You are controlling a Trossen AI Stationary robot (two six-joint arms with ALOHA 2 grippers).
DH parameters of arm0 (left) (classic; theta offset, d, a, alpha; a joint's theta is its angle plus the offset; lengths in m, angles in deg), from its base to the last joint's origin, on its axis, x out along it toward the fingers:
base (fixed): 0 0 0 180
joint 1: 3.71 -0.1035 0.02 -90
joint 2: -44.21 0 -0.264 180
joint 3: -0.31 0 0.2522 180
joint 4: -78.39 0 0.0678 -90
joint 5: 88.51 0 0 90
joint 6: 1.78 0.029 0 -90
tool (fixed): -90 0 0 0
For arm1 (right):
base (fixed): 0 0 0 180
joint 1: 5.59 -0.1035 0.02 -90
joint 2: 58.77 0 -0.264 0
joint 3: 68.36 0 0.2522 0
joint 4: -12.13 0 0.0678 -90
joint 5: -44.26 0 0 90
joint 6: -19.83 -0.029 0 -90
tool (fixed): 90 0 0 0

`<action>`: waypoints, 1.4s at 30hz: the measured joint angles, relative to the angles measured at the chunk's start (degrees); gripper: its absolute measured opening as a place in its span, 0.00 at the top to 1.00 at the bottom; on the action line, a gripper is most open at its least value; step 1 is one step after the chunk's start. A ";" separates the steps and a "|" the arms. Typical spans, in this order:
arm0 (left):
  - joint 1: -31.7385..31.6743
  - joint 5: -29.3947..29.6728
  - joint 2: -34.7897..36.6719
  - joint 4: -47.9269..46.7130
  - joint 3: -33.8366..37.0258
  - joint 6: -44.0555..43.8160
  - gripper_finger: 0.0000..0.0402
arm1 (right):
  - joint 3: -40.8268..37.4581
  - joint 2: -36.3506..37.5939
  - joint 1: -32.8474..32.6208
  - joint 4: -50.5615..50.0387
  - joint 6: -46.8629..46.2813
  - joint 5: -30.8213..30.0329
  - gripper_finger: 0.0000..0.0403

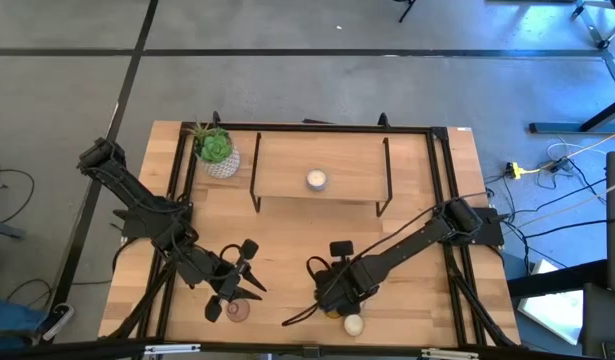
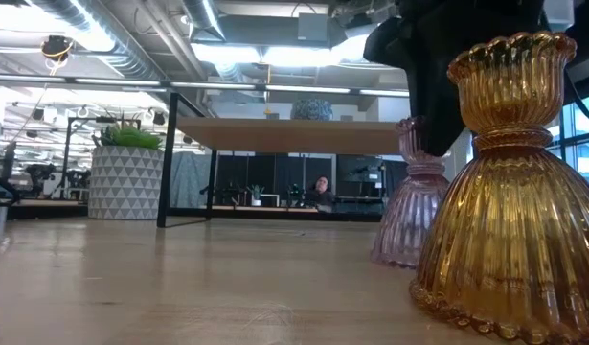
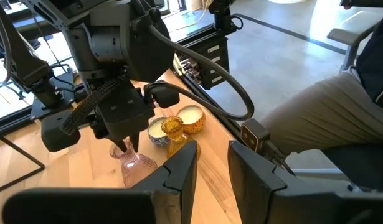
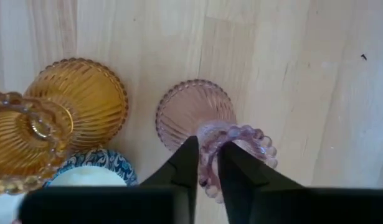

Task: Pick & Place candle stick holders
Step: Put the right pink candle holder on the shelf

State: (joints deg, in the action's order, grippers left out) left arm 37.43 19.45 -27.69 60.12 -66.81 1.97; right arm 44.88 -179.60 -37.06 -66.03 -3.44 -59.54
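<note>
A pink glass holder (image 4: 192, 112) stands on the table near its front edge, beside an amber glass holder (image 2: 505, 192) and two votive holders (image 3: 191, 118), one blue-and-white and one orange. My right gripper (image 4: 207, 165) comes down on the pink holder's top and is closing on it. In the low view this pink holder (image 2: 414, 201) rests on its round base. A second pink holder (image 1: 237, 310) stands by my left gripper (image 1: 242, 268), which is open and empty well above the table. One votive holder (image 1: 353, 324) sits at the front edge. My right gripper is closing on the beaded top rim (image 4: 210, 149) of the pink holder, with one finger outside the cup and the other inside it. The fingers point down from above. The holder stands upright with its base (image 2: 409, 257) on the table.
A low wooden shelf (image 1: 287, 160) on thin black bars stands at the back, with a white candle (image 1: 316, 180) on it. A green plant in a white pot (image 1: 217, 150) is at the back left. A person's legs (image 3: 340, 112) show beyond the table's front edge.
</note>
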 joint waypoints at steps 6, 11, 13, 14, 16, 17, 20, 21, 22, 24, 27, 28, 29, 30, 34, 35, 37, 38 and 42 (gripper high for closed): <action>0.00 0.00 0.00 0.00 0.00 0.00 0.79 | 0.02 0.08 0.05 -0.33 -2.12 -0.41 0.91; 0.00 0.00 0.00 0.00 0.00 0.02 0.79 | 0.07 0.08 0.05 -1.30 -2.25 -0.35 0.91; -0.01 0.00 0.00 0.00 0.00 0.02 0.79 | 0.60 -0.04 0.07 -2.15 -2.28 -0.32 0.91; -0.02 0.00 0.00 0.00 0.00 0.02 0.79 | 1.03 -0.13 0.07 -2.67 -2.36 -0.10 0.91; 0.00 0.04 0.00 0.00 0.00 0.02 0.79 | 1.99 -0.24 0.09 -3.39 -2.49 0.66 0.92; -0.02 0.04 0.00 0.00 0.00 0.02 0.79 | 2.68 -0.27 0.07 -3.85 -2.51 0.71 0.92; -0.02 0.05 0.00 0.00 0.00 0.02 0.79 | 5.37 -0.27 0.03 -6.66 -2.49 0.50 0.92; -0.02 0.07 0.00 0.00 0.00 0.03 0.79 | 6.10 -0.24 0.03 -7.24 -2.47 0.43 0.92; -0.02 0.07 0.00 0.00 0.00 0.03 0.79 | 6.66 -0.24 0.05 -7.52 -2.44 0.29 0.92; -0.02 0.09 0.00 0.00 0.00 0.04 0.79 | 7.98 -0.27 0.07 -8.91 -2.19 -0.39 0.92; -0.02 0.10 0.00 0.00 0.00 0.03 0.79 | 9.92 -0.22 0.05 -11.16 -1.60 -2.22 0.92; -0.02 0.11 0.00 0.00 0.00 0.04 0.79 | 10.28 -0.22 0.05 -11.91 -1.57 -2.69 0.92; -0.02 0.11 0.00 0.00 0.00 0.04 0.79 | 10.66 -0.22 0.05 -12.70 -1.57 -2.93 0.92; -0.02 0.11 0.00 0.00 0.00 0.04 0.79 | 11.10 -0.22 0.07 -13.43 -1.57 -2.96 0.92; -0.02 0.13 0.00 0.00 0.00 0.04 0.79 | 12.43 -0.22 0.07 -16.34 -1.50 -4.15 0.93; -0.02 0.13 0.00 0.00 0.00 0.04 0.79 | 12.67 -0.22 0.07 -17.06 -1.47 -4.16 0.93; -0.02 0.13 0.00 0.00 0.00 0.04 0.79 | 13.39 -0.22 0.07 -18.36 -1.37 -4.16 0.93; -0.02 0.15 0.00 0.00 0.00 0.04 0.79 | 13.82 -0.22 0.07 -19.27 -1.39 -4.17 0.93; -0.02 0.15 0.00 0.00 0.00 0.09 0.79 | 15.60 -0.22 0.06 -22.64 -2.24 -5.21 0.94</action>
State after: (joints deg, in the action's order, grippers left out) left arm 37.41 19.60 -27.69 60.12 -66.81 2.05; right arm 60.48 -179.82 -36.99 -88.66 -5.69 -64.76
